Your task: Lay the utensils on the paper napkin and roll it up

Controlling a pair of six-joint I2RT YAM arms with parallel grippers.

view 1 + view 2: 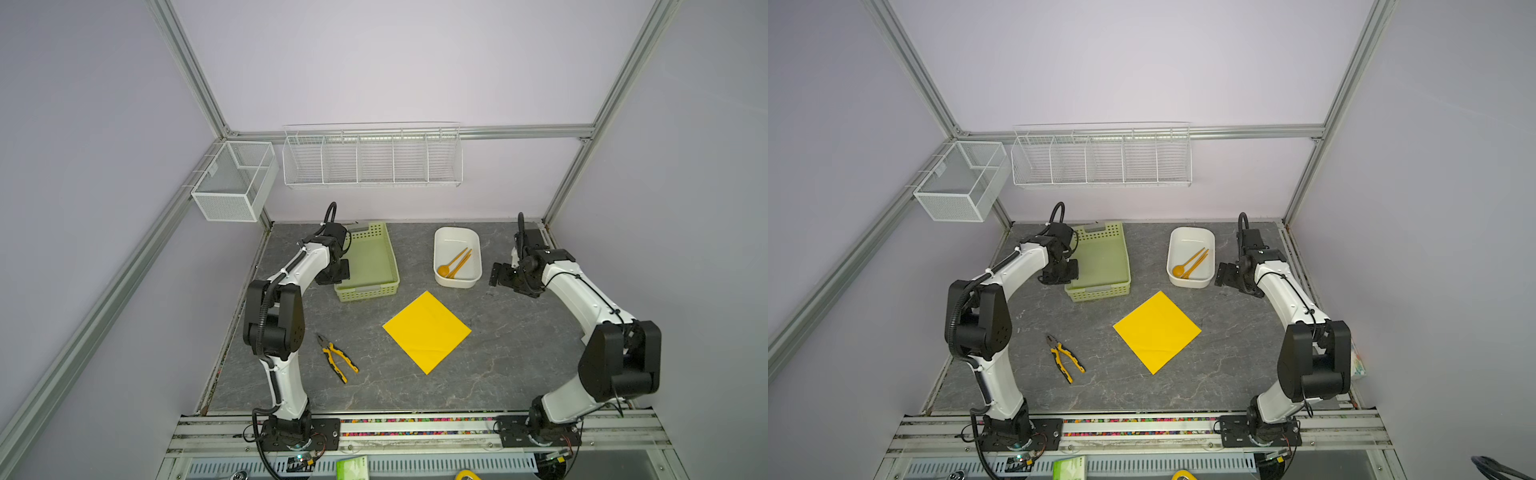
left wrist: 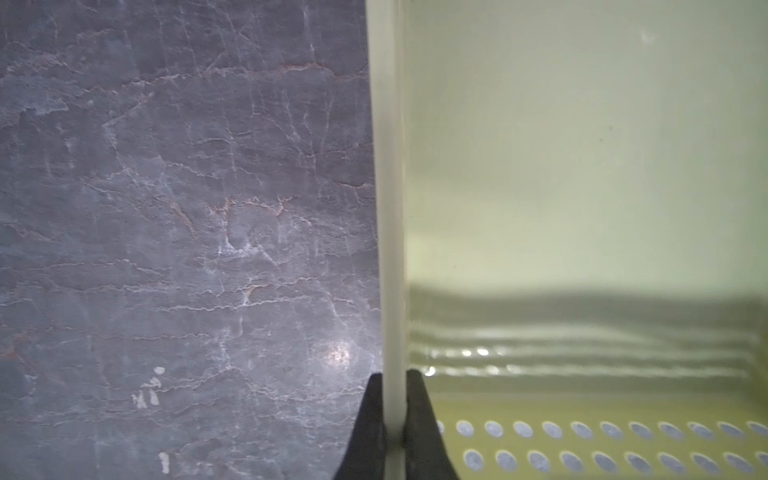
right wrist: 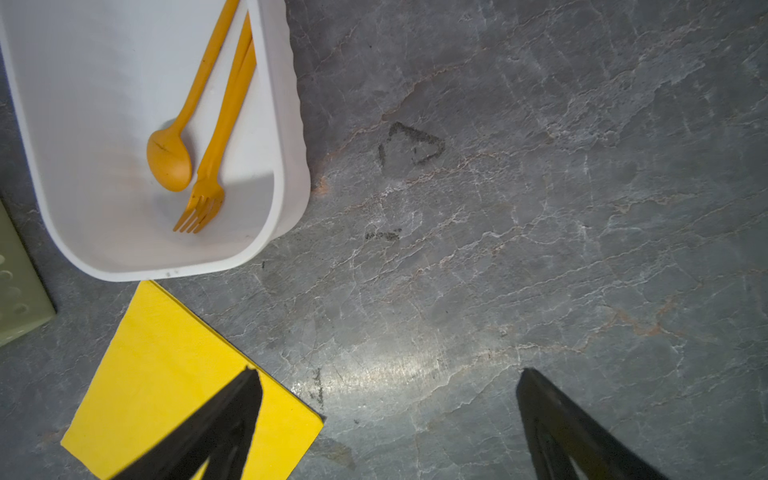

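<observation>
The utensils, an orange spoon and an orange fork, lie side by side in a white tub at the back right; both top views show them. The yellow paper napkin lies flat as a diamond in the middle of the table, with nothing on it. My left gripper is shut on the left side wall of the pale green basket, near its front corner. My right gripper hangs open over bare table, just right of the tub and beyond the napkin.
Yellow-and-black pliers lie on the table at front left, near the left arm. The green basket stands at back left. White wire racks hang on the back wall, and a mesh box on the left frame.
</observation>
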